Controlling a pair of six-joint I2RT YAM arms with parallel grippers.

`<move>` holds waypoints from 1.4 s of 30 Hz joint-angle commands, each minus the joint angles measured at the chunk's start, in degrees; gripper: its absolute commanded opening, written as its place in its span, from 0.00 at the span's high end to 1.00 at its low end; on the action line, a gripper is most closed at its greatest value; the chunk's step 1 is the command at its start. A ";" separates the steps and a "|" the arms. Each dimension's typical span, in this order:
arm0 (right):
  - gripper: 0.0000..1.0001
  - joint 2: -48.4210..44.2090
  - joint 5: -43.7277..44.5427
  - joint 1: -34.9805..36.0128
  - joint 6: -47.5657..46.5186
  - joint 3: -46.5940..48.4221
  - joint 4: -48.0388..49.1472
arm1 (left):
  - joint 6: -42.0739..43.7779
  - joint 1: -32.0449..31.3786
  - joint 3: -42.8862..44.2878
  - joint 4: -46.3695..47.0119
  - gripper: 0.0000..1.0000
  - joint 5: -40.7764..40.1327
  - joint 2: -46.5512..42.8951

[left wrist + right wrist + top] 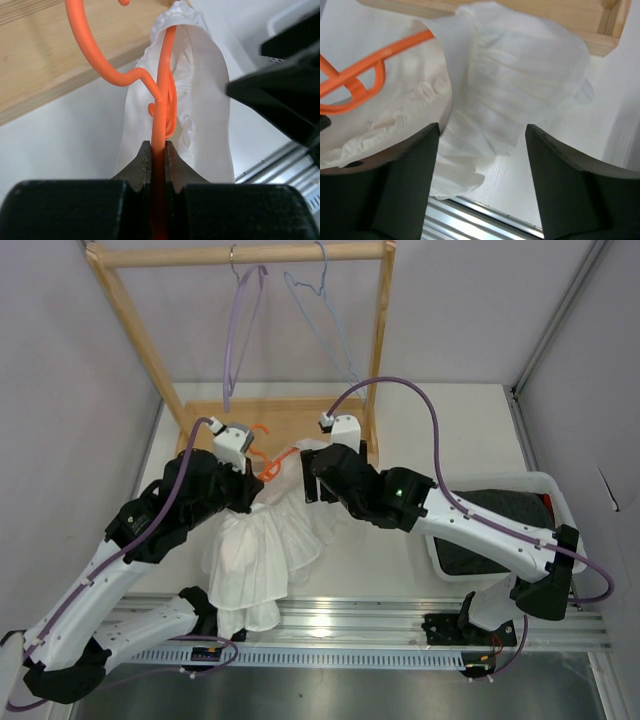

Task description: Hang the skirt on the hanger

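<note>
The orange hanger (161, 100) stands edge-on in the left wrist view, and my left gripper (158, 150) is shut on its thin bar. One hanger arm runs into the gathered waist of the white skirt (200, 110). From above, the skirt (255, 560) hangs from the hanger (270, 465) down toward the front rail, between both grippers. My right gripper (482, 132) is open, its fingers apart with skirt fabric (520, 75) beyond them, none pinched. The hanger (365, 75) disappears under the cloth at the left of that view.
A wooden rack (240, 254) stands behind, carrying a purple hanger (240, 330) and a light blue wire hanger (320, 310). A white bin (550, 485) with dark cloth sits at the right. An aluminium rail (400, 625) runs along the near edge.
</note>
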 commanded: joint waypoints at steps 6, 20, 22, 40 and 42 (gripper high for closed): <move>0.15 -8.77 2.52 -1.40 -0.37 2.25 0.52 | -5.93 0.15 3.84 -1.20 1.00 -17.31 0.07; 0.13 -16.52 2.96 -5.27 -0.02 0.05 0.87 | -7.43 9.45 5.15 -2.70 1.00 -20.57 -0.90; 0.13 -16.87 2.87 -5.62 -0.02 -0.04 0.78 | -6.29 11.48 6.91 -2.52 1.00 -19.69 0.50; 0.14 -17.75 -2.84 -9.48 -3.01 -0.39 0.95 | 8.64 29.06 26.60 7.67 1.00 -9.95 15.71; 0.14 -17.58 -4.15 -10.01 -3.62 -0.39 1.57 | 9.96 30.21 28.97 9.08 1.00 -8.80 17.72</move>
